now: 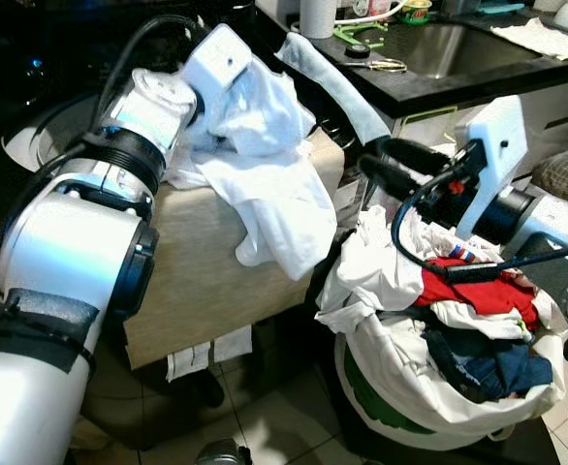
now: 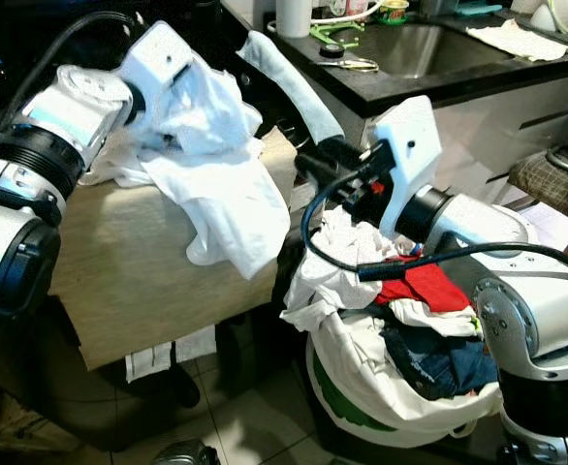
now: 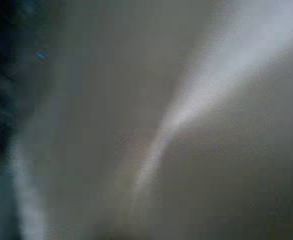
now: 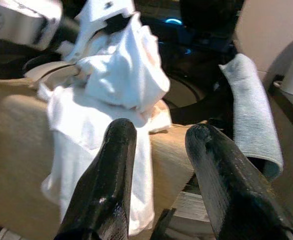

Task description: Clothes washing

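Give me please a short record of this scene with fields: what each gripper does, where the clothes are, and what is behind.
left gripper: wrapped in the white garment, which hangs over the beige panel; fingers hidden by cloth
right gripper: open, holding nothing, above the laundry basket, pointing toward the white garment
basket contents: mixed clothes, among them a red piece and dark blue ones
behind: dark counter with a sink, scissors beside it
light blue towel: hangs by the counter's edge

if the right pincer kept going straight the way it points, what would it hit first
Probably the white garment draped over the beige surface, hanging from the left pincer. The right pincer is open; depth is unclear.
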